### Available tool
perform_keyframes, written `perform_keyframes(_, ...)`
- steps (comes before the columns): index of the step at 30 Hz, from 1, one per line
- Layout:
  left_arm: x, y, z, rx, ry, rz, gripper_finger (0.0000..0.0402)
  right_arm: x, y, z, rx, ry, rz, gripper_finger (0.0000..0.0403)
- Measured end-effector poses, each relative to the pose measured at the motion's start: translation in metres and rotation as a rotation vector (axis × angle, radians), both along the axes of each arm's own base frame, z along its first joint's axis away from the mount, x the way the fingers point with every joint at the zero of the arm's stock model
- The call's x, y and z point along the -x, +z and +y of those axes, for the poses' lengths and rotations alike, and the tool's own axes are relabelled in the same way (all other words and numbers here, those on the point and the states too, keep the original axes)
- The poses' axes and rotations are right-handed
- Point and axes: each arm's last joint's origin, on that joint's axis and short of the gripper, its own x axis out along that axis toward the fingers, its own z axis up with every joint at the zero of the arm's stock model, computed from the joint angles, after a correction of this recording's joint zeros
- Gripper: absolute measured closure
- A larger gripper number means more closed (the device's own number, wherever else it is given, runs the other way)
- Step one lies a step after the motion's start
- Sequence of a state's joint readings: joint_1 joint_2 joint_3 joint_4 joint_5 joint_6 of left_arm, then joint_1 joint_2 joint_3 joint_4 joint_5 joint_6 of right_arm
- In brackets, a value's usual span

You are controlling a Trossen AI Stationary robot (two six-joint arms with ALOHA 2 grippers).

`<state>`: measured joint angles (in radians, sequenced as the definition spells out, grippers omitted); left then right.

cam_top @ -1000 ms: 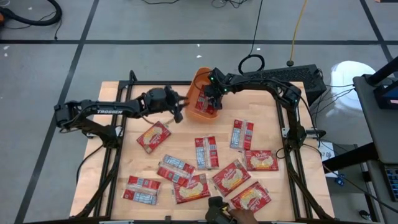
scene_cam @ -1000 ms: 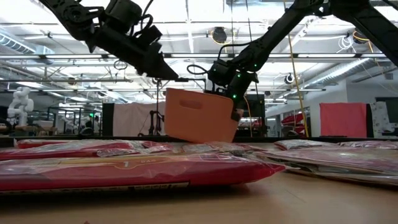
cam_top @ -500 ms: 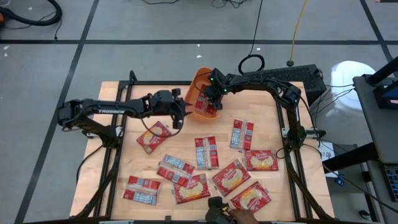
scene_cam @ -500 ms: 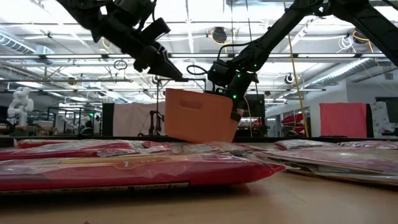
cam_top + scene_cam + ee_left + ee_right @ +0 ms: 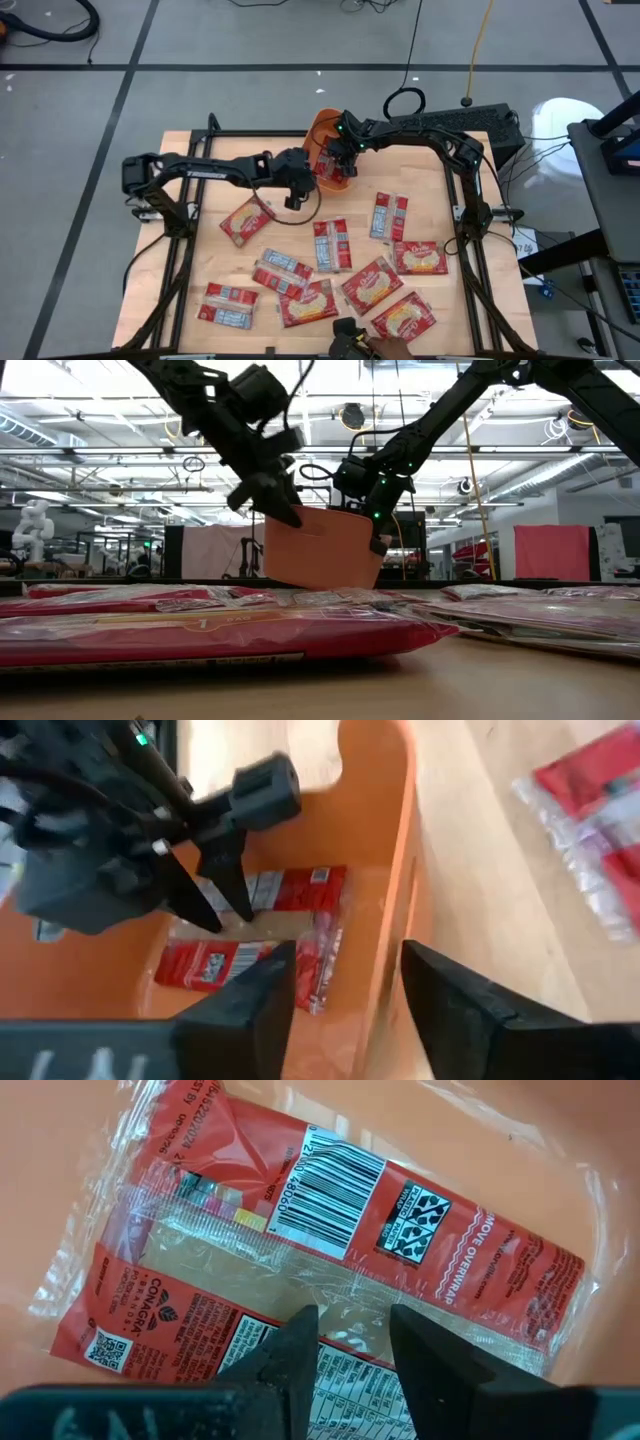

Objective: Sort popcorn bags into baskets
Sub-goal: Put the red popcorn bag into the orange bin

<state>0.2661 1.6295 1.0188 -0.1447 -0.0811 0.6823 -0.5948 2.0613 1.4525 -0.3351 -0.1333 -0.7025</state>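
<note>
The orange basket stands at the table's far middle, and one popcorn bag lies flat on its floor. My right gripper reaches down into the basket, open, with its tips at that bag's middle. My left gripper is open at the basket's left near wall, one finger inside and one outside. Several more red popcorn bags lie flat on the table, among them one at the left and one in the middle. My right gripper comes slanting down from above, and its fingertips stand on the clear middle of the bag. I cannot tell whether they pinch the film. The bag lies flat on the basket's floor. My left gripper straddles the basket's wall; I cannot tell whether a finger touches it.
Black frame rails run along the table's left and right sides. A dark keyboard and cables lie at the far right. A dark camera mount sits at the near edge. Bare wood shows at the table's far left.
My left gripper has gone toward the table's right, to the basket, sinking and rolling about its own line until its fingers stand over the basket's wall. The basket and my right gripper have kept still.
</note>
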Motion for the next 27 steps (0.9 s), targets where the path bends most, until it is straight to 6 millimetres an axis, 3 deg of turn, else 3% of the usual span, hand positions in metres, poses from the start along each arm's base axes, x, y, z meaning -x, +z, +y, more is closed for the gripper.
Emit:
perform_keyframes(8, -0.004, -0.016, -0.002, -0.125, -0.088, 0.119, 0.0385, -0.001, 0.010, 0.003, 0.000, -0.039, -0.030, 0.0279)
perform_keyframes(14, -0.004, -0.007, -0.009, -0.357, -0.096, 0.188, 0.0396, 0.003, 0.053, 0.006, 0.047, -0.063, -0.140, 0.0241)
perform_keyframes(19, -0.006, -0.005, -0.014, -0.452, -0.124, 0.220, 0.0398, -0.001, 0.069, 0.000, 0.202, -0.125, -0.215, 0.0191)
perform_keyframes(27, -0.007, -0.005, -0.022, -0.632, -0.103, 0.313, 0.0398, -0.011, 0.065, 0.012, 0.439, 0.057, -0.222, 0.0161)
